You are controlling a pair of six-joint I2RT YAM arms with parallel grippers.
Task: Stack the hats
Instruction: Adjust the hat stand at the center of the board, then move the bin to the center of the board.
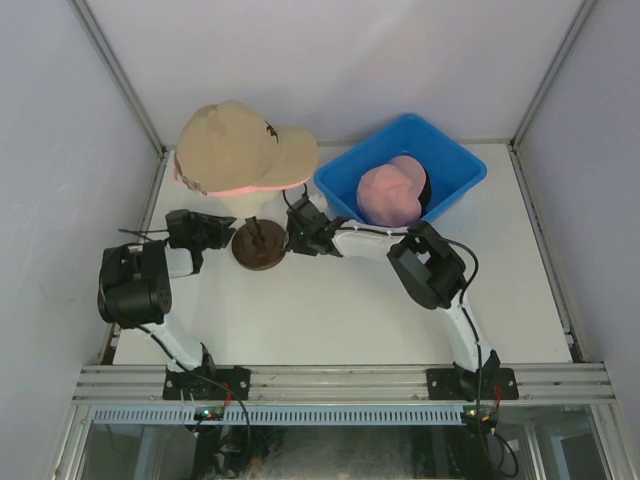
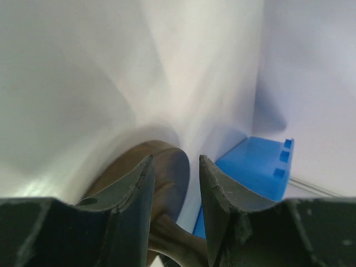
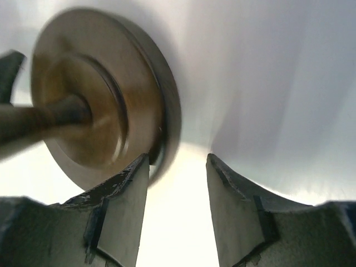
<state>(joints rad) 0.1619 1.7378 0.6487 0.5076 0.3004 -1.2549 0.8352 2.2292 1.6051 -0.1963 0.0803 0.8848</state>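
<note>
A tan hat (image 1: pixel 240 145) sits on top of a pink hat whose rim (image 1: pixel 245 189) shows beneath it, both on the mannequin head at the back left. Another pink hat (image 1: pixel 388 196) lies in the blue bin (image 1: pixel 455 165), with a black hat's edge (image 1: pixel 427 186) behind it. My left gripper (image 1: pixel 232 233) (image 2: pixel 174 157) is open at the left of the stand's brown base (image 1: pixel 258 250) (image 2: pixel 169 167), and the stand's stem (image 2: pixel 172 242) crosses the gap low between its fingers. My right gripper (image 1: pixel 291 232) (image 3: pixel 177 157) is open at the right of the base (image 3: pixel 94 100), holding nothing.
The blue bin (image 2: pixel 256 167) stands at the back right, close behind the right arm's wrist. White walls close off the back and both sides of the table. The right arm's elbow (image 1: pixel 430 265) hangs over the middle right.
</note>
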